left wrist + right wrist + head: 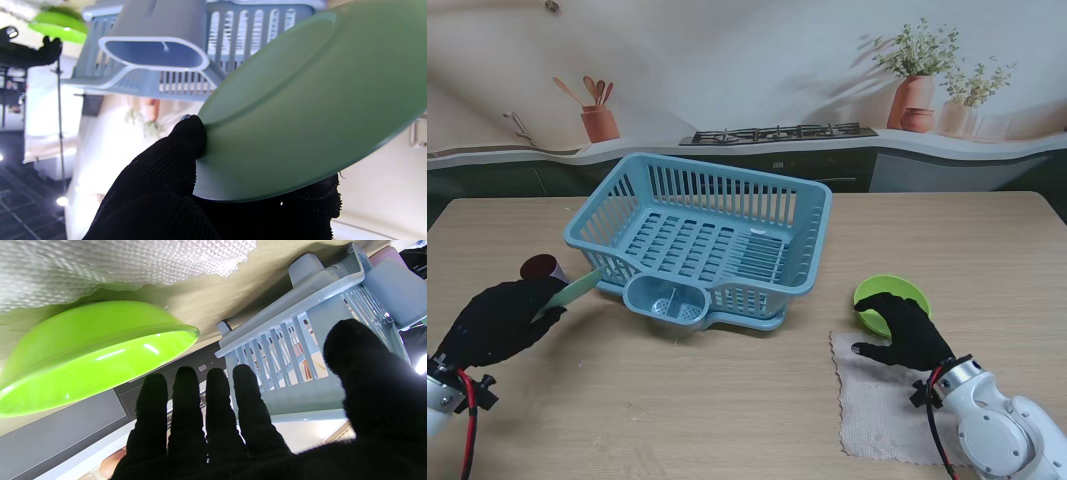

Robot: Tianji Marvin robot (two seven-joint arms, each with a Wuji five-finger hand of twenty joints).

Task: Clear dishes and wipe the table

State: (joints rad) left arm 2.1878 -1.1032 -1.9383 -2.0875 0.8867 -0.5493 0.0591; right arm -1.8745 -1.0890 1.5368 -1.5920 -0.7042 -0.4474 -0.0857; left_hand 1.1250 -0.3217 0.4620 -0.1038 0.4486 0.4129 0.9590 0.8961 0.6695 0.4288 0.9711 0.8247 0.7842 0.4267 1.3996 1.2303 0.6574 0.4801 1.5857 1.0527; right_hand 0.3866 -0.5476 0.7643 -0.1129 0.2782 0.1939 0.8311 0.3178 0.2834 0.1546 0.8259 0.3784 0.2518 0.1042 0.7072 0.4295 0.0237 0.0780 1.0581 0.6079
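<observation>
Plate (300, 110) held in left robot hand (502, 320) beside unlabelled rack (707, 245).

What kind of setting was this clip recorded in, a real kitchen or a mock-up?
Most likely a staged tabletop rig, not a real kitchen. The stove, utensil jar and potted plants look printed on a curved backdrop behind a wooden table holding a dish rack.
</observation>
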